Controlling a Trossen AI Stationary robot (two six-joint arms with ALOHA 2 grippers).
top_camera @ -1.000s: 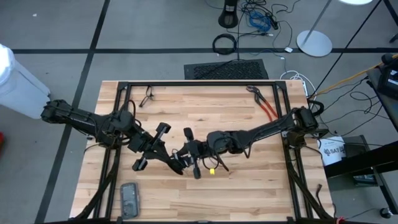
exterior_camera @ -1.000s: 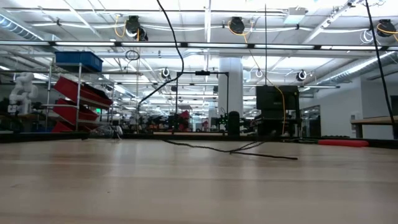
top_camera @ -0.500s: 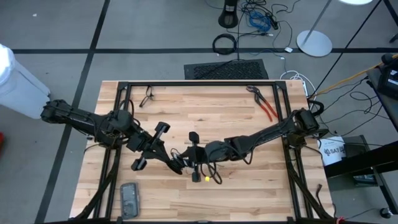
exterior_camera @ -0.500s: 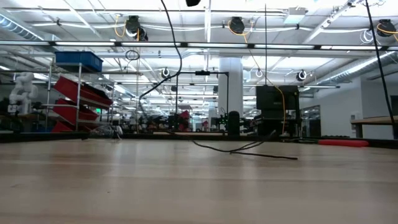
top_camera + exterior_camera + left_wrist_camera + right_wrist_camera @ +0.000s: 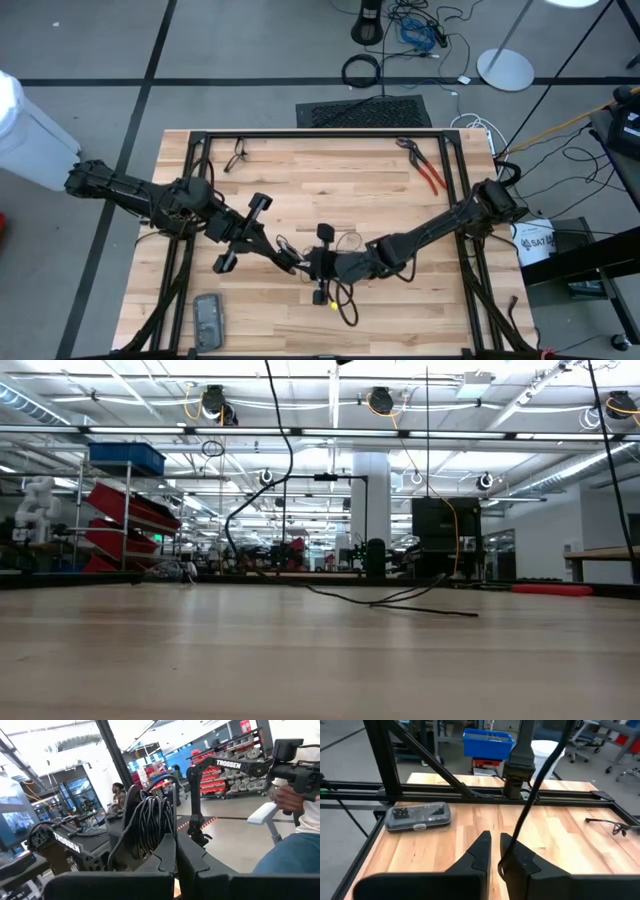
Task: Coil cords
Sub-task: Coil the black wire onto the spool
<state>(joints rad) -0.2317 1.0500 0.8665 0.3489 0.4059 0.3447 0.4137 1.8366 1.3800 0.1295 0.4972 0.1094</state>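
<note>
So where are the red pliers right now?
In the high view, the red-handled pliers lie on the wooden table near its far right corner, beside the black frame rail, away from both arms.

Far black robot arm link [image 5: 235,765]: "TROSSEN", white letters.
Near black robot arm link [image 5: 65,842]: "TROSSEN", white letters.
White bucket [image 5: 533,243] right of bench: "SAT", partly readable.

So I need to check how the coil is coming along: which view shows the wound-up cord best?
The left wrist view: the cord is a bundle of loops pinched in the shut left claw. The high view shows only small loops between the arms. The low view shows a strand hanging. The right wrist view shows one strand.
</note>
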